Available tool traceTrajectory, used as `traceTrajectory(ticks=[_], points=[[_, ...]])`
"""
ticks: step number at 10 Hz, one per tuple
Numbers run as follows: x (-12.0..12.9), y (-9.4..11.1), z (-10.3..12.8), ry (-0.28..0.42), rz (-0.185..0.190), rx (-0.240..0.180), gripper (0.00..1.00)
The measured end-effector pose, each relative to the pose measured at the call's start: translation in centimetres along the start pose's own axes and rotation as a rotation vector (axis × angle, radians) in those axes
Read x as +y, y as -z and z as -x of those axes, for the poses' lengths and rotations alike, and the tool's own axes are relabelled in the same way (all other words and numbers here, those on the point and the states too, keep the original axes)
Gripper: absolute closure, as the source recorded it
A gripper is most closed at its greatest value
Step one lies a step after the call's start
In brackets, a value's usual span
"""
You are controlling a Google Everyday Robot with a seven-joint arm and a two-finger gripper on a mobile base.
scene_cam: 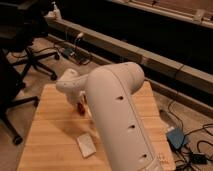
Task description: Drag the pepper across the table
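The pepper (80,108) shows as a small dark red bit on the light wooden table (50,125), near the middle of the far half, mostly hidden under my arm. My gripper (78,102) hangs from the white wrist right over the pepper, at or touching it. The big white arm covers the table's right half and most of the gripper.
A pale flat block (86,145) lies on the table near the front, left of my arm. A black office chair (27,62) stands on the floor at the left. A blue box (176,137) and cables lie on the floor at the right. A long ledge runs behind the table.
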Motion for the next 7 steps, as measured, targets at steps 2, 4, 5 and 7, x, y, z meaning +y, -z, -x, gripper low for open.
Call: traceTrajectory(ticks=[2,4,5,7], points=[[-0.06,-0.09,-0.01,0.0,-0.002,0.006,0.76],[0.0,-0.11,0.05,0.002,-0.001,0.007,0.76],[0.19,-0.1,0.13,0.007,-0.001,0.008,0.76],[0.67,-0.05,0.37,0.019,-0.001,0.008,0.76]])
